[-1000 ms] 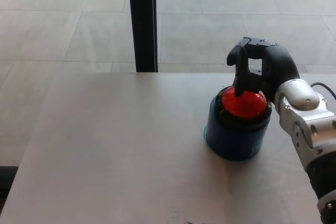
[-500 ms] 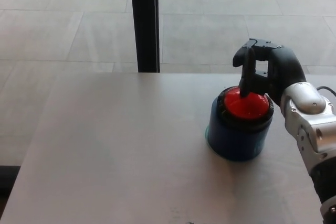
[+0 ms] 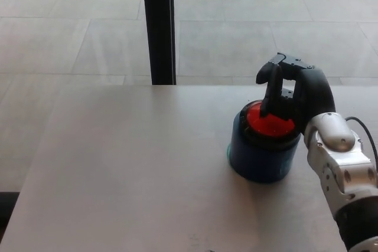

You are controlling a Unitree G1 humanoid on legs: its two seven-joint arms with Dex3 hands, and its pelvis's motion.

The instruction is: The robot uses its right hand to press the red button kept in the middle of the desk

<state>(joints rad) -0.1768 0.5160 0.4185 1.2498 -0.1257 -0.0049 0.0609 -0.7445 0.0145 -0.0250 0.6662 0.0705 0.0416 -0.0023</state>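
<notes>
The red button [image 3: 273,124] sits in the top of a round blue base [image 3: 260,159] on the desk's right half. My right hand [image 3: 290,91] arches over the button's far side, bent downward at the wrist. Its fingers [image 3: 269,100] point down and are apart, with one tip resting on the red cap near its far-left edge. The hand holds nothing. My silver right forearm [image 3: 338,163] comes in from the lower right. My left hand does not show.
The grey desk [image 3: 130,163] stretches left and forward of the button. A black vertical post [image 3: 158,25] stands behind the desk's far edge. Tiled floor [image 3: 71,39] lies beyond and to the left.
The whole picture has shifted slightly, so the camera moved. My right hand has stayed over the button, its fingertip now a little lower on the red cap.
</notes>
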